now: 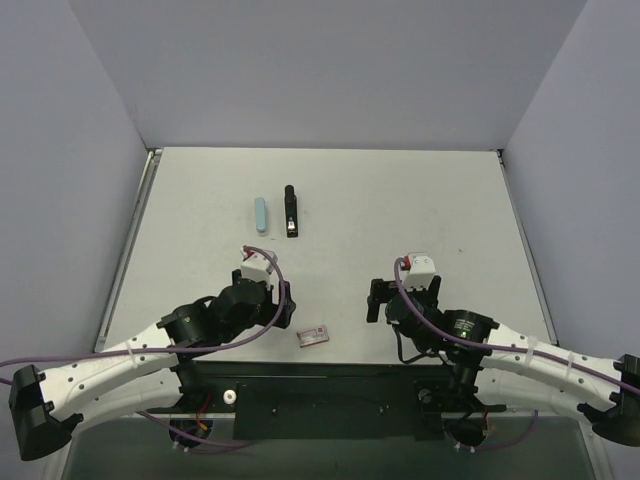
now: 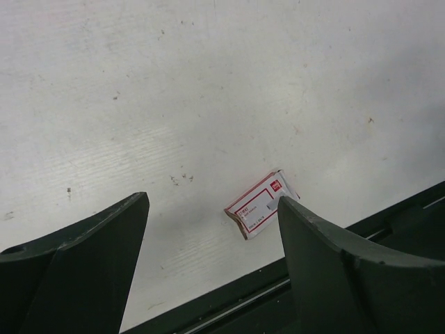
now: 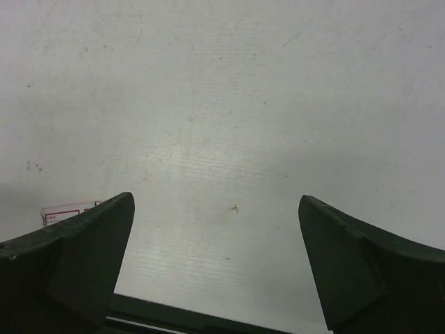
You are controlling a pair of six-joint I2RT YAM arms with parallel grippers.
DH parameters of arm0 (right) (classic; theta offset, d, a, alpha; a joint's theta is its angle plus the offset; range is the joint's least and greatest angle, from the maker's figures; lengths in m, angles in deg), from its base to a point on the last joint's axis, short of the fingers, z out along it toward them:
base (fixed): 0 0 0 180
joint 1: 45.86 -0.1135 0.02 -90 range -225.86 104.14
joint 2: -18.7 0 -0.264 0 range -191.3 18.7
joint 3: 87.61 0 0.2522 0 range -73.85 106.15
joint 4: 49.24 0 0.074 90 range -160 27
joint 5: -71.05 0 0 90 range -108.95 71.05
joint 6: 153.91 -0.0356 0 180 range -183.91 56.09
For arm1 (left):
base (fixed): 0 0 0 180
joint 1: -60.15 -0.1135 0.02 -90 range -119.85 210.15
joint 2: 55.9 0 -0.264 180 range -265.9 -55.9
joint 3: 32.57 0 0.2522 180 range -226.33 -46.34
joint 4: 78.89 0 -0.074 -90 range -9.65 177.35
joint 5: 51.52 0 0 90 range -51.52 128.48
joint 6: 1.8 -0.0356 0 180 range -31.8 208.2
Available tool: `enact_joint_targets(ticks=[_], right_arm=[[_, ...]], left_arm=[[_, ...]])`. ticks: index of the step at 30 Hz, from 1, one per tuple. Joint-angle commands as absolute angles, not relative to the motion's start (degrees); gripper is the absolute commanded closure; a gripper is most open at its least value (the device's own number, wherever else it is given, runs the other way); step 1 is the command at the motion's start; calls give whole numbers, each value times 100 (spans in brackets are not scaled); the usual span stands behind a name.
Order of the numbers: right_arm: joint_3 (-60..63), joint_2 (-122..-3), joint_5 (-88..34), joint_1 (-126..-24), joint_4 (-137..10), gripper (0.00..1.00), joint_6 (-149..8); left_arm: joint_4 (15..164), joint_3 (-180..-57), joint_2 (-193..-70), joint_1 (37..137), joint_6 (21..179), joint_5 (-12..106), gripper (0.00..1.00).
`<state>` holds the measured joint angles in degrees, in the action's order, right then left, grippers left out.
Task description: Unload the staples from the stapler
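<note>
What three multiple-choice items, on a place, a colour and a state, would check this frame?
1. Where is the small box? A. near edge, between the arms B. far right corner C. by the back wall
2. Colour of the item beside the black stapler? A. red B. light blue C. yellow
3. The left end effector and right end effector are: A. both shut B. both open, empty C. one open, one shut
A, seen by the near edge from above; B, it is pale blue; B, both wrist views show spread fingers gripping nothing.
</note>
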<state>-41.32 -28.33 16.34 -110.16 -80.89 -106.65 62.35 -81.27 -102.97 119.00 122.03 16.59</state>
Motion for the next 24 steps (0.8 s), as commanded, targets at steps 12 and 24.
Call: enact_joint_targets(ticks=[12,24], right_arm=[[-3140,-2604,2447,-10967,-9447,0,-10566],[-2789,-2384,2930,-10967,-9666,0,-10215]], left_arm=[[6238,-8764,-9809,11921,11589,912,13],[6282,-9019,-9800,11921,11387,640,12]])
